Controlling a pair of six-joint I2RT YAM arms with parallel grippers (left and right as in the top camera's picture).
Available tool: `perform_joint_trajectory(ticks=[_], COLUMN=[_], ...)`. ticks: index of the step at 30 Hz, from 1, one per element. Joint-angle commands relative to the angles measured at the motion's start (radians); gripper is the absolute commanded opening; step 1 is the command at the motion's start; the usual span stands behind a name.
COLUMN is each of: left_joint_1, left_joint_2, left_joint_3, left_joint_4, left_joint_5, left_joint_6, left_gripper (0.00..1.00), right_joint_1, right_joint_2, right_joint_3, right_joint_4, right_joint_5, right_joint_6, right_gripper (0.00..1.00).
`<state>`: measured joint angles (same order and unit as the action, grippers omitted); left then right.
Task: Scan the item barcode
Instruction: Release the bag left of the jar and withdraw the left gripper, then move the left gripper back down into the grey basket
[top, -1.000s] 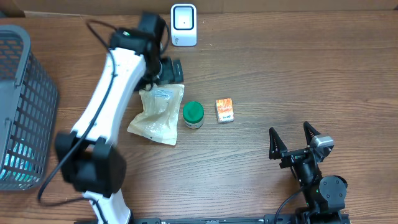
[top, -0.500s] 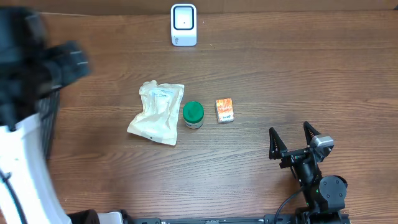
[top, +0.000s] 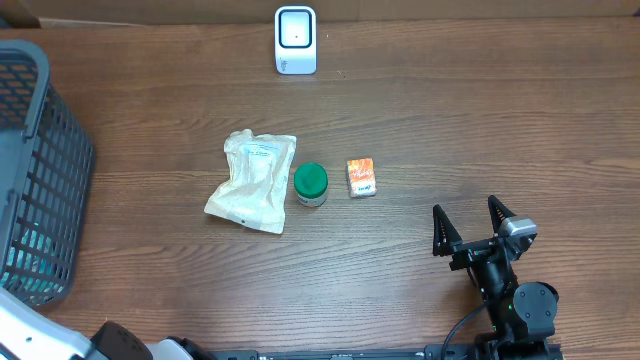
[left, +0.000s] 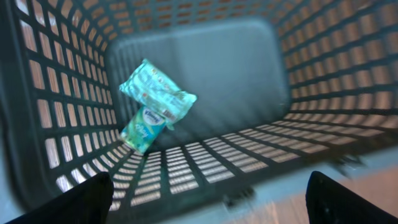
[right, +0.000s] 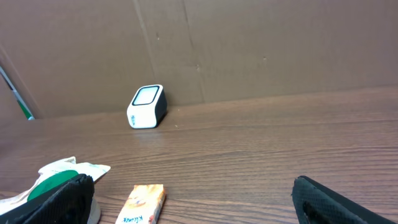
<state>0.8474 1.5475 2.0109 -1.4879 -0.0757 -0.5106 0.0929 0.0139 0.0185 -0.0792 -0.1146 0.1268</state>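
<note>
Grey plastic lattice basket (left: 323, 74) — crinkly teal packet (left: 158, 93) inside.

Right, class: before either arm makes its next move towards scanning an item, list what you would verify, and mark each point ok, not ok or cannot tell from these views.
1. Scanner standing with nothing in front of it: ok.
2. Items waiting in the open: pouch, green-lidded jar and small orange box, none under an arm: ok.
3. Jar clear of the pouch for a clean grasp: cannot tell, they sit very close.
4. Right gripper open and empty: ok.
5. Left gripper open and empty, looking into the basket: ok.
6. A barcode facing up on any item: cannot tell.
</note>
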Motion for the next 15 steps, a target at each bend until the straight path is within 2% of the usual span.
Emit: perform_joint_trajectory(ticks=[1, 9, 15], left_joint_1=[0.01, 0.011, 0.011], left_joint_2=[0.053, 0.176, 0.305], left_joint_3=[-0.089, -0.183, -0.183], left_joint_4=[0.035, 0.146, 0.18], left_joint_5=[-0.024, -0.108, -0.115], left_joint_6=[0.046, 0.119, 0.296], left_gripper=[0.86, 0.83, 0.82], right_joint_1=[0.002, 0.002, 0.002], right_joint_2=[-0.009, -0.009, -0.009], right_joint_3=[-0.01, -0.01, -0.01], right_joint_4=[0.004, 0.005, 0.005], right_joint_5=[0.009, 0.01, 0.009], right_joint_6=[-0.003, -0.003, -0.003], right_gripper=[1.0, 1.0, 1.0])
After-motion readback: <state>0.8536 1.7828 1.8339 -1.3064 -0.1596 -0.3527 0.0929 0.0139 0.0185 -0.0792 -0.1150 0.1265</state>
